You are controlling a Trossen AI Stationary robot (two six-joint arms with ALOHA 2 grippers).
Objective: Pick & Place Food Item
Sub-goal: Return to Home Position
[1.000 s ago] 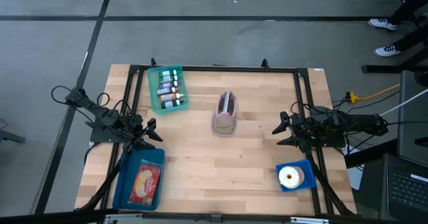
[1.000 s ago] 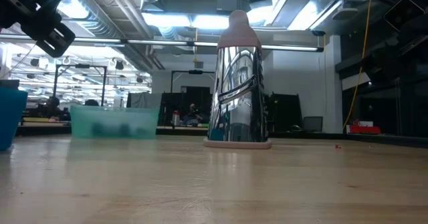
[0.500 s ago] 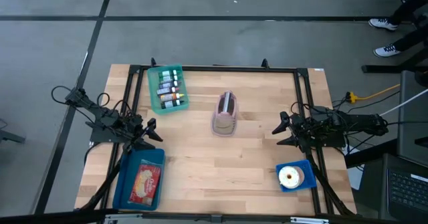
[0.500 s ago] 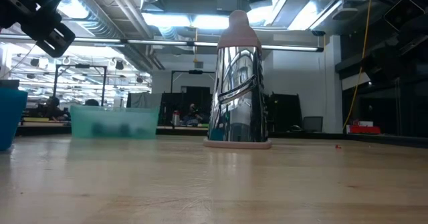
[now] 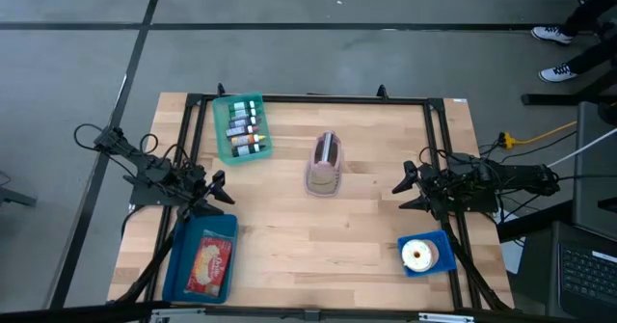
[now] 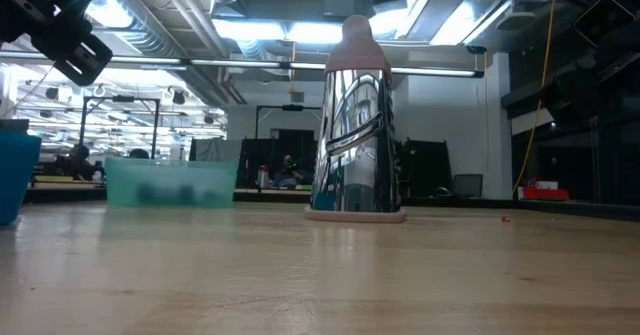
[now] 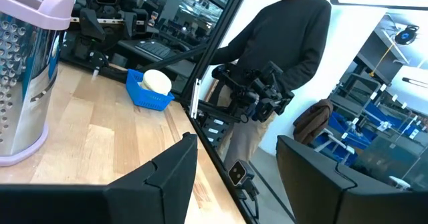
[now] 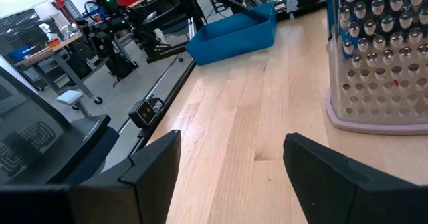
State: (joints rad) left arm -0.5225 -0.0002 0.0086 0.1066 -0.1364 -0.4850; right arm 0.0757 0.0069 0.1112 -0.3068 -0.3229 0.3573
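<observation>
Where the table's far left corner lies, the green bin (image 5: 238,107) holds the food coloring bottles (image 5: 245,132), small ones laid side by side in a row. Neither arm is over it.

The left gripper (image 5: 217,188) hangs at the table's left edge, nearer than the green bin and just beyond the far end of a blue bin (image 5: 207,223) that holds a red food packet (image 5: 212,261). Its arm is folded back outside the black frame rail, with the gripper pointing in toward the middle of the table (image 5: 318,236). The right gripper (image 5: 401,189) mirrors it at the right edge, pointing in from its folded arm, with a small blue basket (image 5: 446,254) and the white round item (image 5: 417,255) in it on the near side.

Between the two grippers lies a broad stretch of bare wood. Only a metal grater (image 5: 325,165) with a pink top stands there, upright, a little to the far side, well apart from both grippers.

Seen from each wrist, both pairs of fingers stand wide apart, holding nothing and touching nothing: the left gripper's (image 7: 234,164) frame the rail at the table's edge, and the right gripper's (image 8: 231,164) frame open wood.

Beyond the right side of the table stands a person (image 7: 287,43) in a dark long-sleeved top.
</observation>
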